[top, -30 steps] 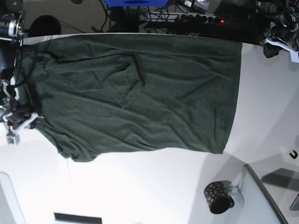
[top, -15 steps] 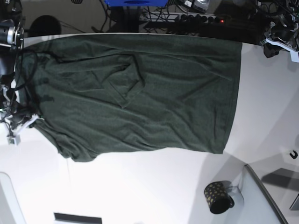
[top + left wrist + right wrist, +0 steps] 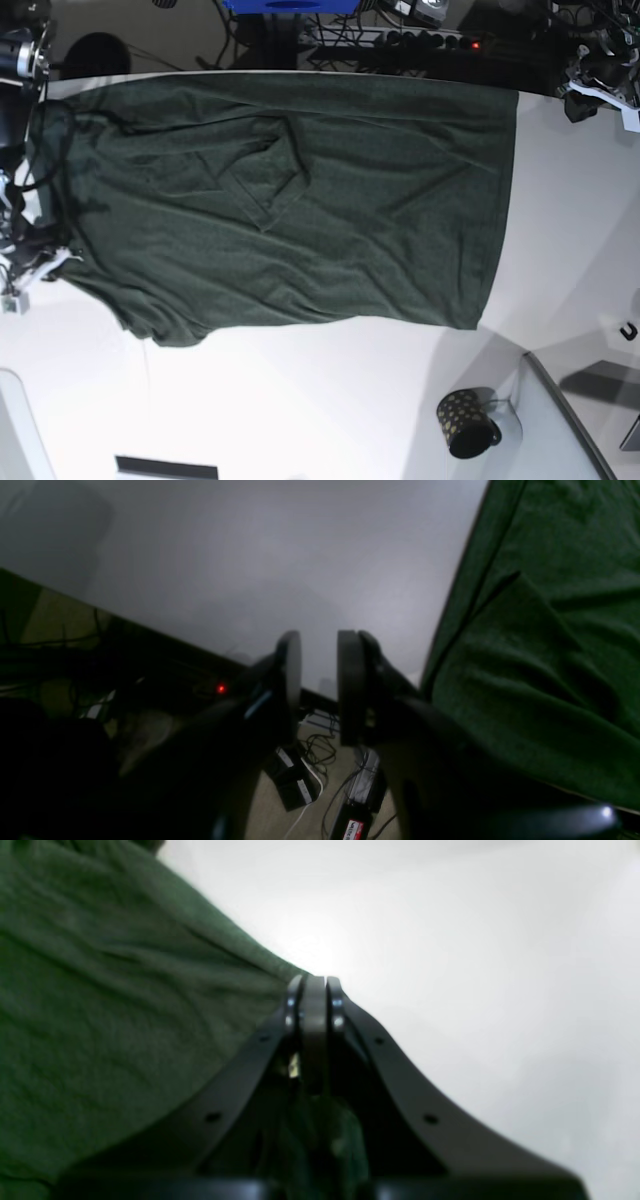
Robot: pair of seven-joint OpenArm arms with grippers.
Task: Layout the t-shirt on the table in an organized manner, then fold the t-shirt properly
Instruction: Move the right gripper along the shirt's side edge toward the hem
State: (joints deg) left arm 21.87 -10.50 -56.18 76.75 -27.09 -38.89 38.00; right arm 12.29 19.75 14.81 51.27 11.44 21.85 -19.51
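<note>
The dark green t-shirt point(image 3: 300, 210) lies spread across the far half of the white table point(image 3: 300, 400), creased near its middle. At the shirt's left edge, my right gripper point(image 3: 32, 262) is pinched on the hem. In the right wrist view this gripper point(image 3: 315, 982) is shut, with green cloth bunched between the fingers behind the tips and the t-shirt point(image 3: 100, 1005) stretching to the left. My left gripper point(image 3: 588, 98) hovers at the table's far right corner, off the shirt. In the left wrist view it point(image 3: 318, 645) is open and empty, beside the t-shirt point(image 3: 540, 645).
A dark gold-dotted mug point(image 3: 466, 423) stands near the front right, next to a grey tray-like panel point(image 3: 570, 420). Cables and a power strip point(image 3: 420, 40) lie beyond the far edge. A small dark hook point(image 3: 628, 331) sits at the right edge.
My right gripper has shut on the shirt's left hem and drawn it a little to the left. The left arm has stayed still.
</note>
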